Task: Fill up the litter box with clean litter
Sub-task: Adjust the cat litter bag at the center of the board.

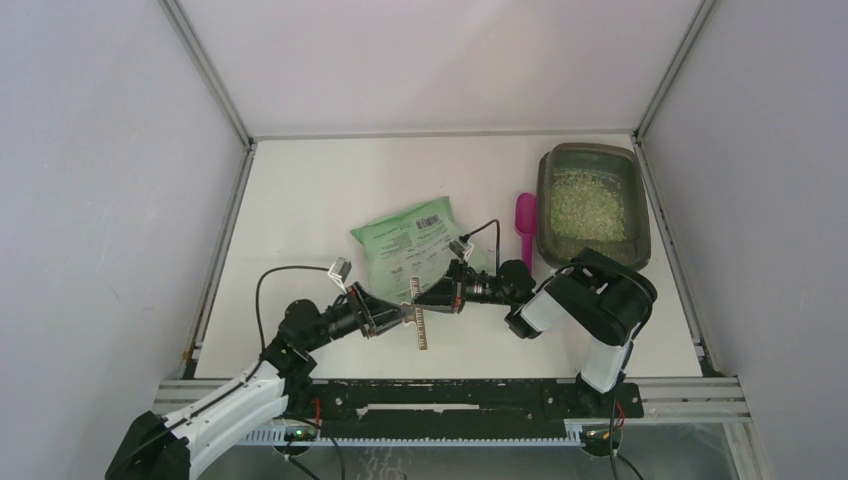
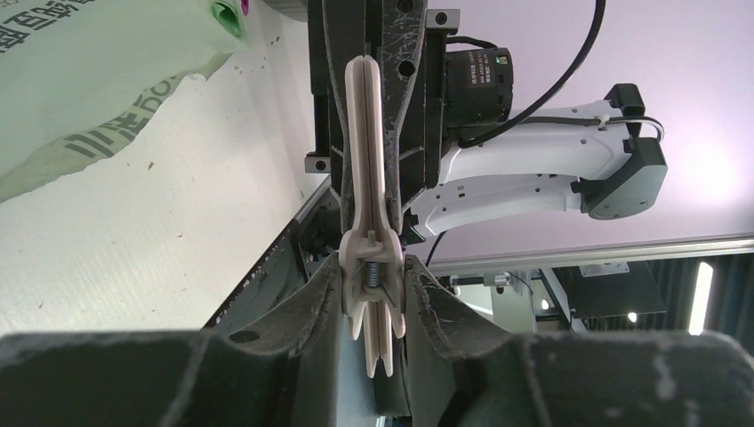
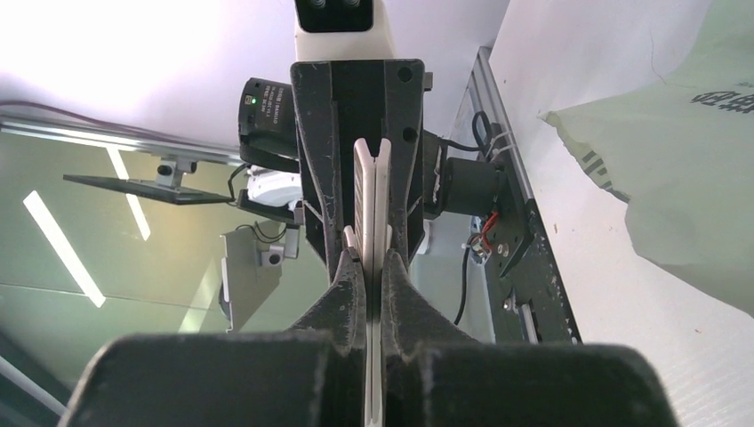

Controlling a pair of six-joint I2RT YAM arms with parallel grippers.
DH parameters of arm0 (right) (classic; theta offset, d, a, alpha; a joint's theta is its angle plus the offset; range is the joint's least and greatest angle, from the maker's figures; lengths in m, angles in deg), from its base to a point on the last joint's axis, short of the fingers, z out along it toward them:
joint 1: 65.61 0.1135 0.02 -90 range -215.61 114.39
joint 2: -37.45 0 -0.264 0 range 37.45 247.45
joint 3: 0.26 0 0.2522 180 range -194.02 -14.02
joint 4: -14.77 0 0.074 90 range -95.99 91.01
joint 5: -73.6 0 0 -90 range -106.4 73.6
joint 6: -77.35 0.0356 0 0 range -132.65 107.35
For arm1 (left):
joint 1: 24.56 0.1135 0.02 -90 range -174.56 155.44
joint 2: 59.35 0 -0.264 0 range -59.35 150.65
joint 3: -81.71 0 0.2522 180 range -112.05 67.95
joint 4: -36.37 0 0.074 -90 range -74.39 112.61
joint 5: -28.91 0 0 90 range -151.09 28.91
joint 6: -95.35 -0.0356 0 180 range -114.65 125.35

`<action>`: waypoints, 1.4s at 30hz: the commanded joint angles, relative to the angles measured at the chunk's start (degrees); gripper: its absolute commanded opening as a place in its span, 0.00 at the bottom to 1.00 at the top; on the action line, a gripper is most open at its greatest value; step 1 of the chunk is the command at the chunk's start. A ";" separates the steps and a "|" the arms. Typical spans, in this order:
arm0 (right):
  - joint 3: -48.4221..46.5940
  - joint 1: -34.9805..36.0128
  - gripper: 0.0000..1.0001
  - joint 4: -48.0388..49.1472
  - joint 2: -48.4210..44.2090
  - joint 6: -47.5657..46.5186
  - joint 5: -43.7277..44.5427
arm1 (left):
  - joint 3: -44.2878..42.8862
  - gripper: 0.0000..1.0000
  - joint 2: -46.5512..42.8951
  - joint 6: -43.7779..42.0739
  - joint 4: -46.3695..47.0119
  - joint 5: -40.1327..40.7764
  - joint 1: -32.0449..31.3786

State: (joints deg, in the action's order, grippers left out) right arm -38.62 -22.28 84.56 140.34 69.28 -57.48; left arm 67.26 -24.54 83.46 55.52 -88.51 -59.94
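I have my left gripper [image 2: 373, 298] partly closed on the sprung handle end of a cream plastic bag clip [image 2: 365, 169] and my right gripper [image 3: 373, 286] pinched tight on its long end, both well apart from the dark grey translucent plastic litter box [image 1: 641, 235], which holds pale greenish-beige granules of clean litter [image 1: 586, 204] at the counter's [image 1: 300, 200] far right.

The litter box [image 1: 640, 215] sits at the far right of the desk [image 1: 300, 200], with the clean litter [image 1: 588, 205] in it. A scoop [image 1: 525, 228] lies just left of the box. A bag [image 1: 415, 245] lies in the middle. In front of the bag, a clip [image 1: 421, 328] is pinched by the left hand [image 1: 404, 314] and the right hand [image 1: 421, 298].
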 commanded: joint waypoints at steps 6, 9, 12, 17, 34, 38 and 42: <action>-0.73 -1.10 0.00 1.97 -0.15 -0.99 -0.29 | 2.71 0.44 -2.66 -1.58 -2.04 -1.45 0.48; -0.63 -1.31 0.00 2.02 0.03 -1.15 -0.32 | 2.70 0.45 -3.14 -1.72 -2.85 -1.53 0.58; -0.62 -1.49 0.00 1.97 0.27 -1.17 -0.47 | 2.80 0.43 -3.42 -1.93 -3.27 -1.51 0.67; -0.62 -1.41 0.00 2.06 0.34 -1.18 -0.79 | 3.04 0.26 -2.80 -2.18 -3.03 -1.51 0.85; -0.44 -0.90 0.58 -12.83 -7.82 -7.90 -2.61 | 4.45 0.00 -2.78 -2.01 -2.19 -1.50 2.13; 0.98 -4.15 0.60 -24.29 -13.73 -11.87 -1.21 | 5.49 0.00 -5.96 -3.36 -8.08 0.77 3.59; 0.67 -7.74 0.59 -43.16 -21.62 -19.40 2.41 | 5.47 0.00 -8.52 -4.65 -12.98 2.89 4.24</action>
State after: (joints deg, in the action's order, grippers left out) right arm -37.94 -27.18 59.71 125.54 58.62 -58.86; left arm 67.26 -30.81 81.47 46.56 -87.75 -56.53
